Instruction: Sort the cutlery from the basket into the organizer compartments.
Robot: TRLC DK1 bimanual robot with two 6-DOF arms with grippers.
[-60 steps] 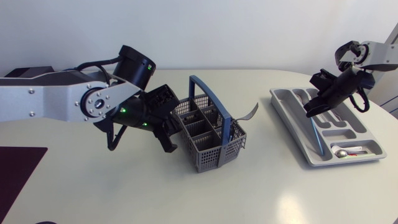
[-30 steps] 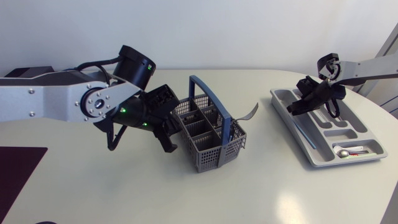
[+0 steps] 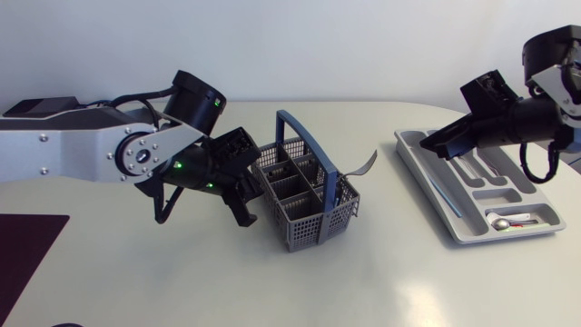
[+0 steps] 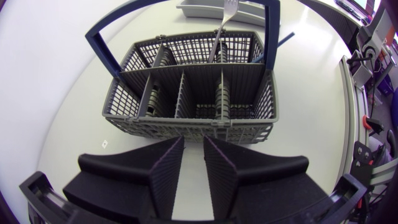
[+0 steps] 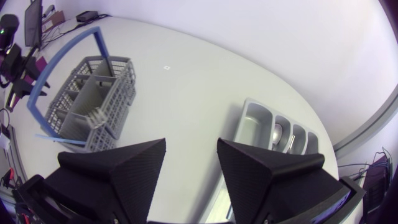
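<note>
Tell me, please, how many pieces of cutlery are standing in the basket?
2. A fork leans out of the basket at its end nearest the organizer, and a blue-handled piece pokes out beside it. Others may lie hidden lower down.

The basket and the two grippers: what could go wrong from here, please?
1. The left gripper is open and very near the wall of the basket. A small advance could push it aside.
2. The fork leans out over the rim, so a grasp away from its middle may let it swing or slip.
3. The blue handle arches over the compartments. The right gripper, open by the organizer, might strike it when reaching in.
</note>
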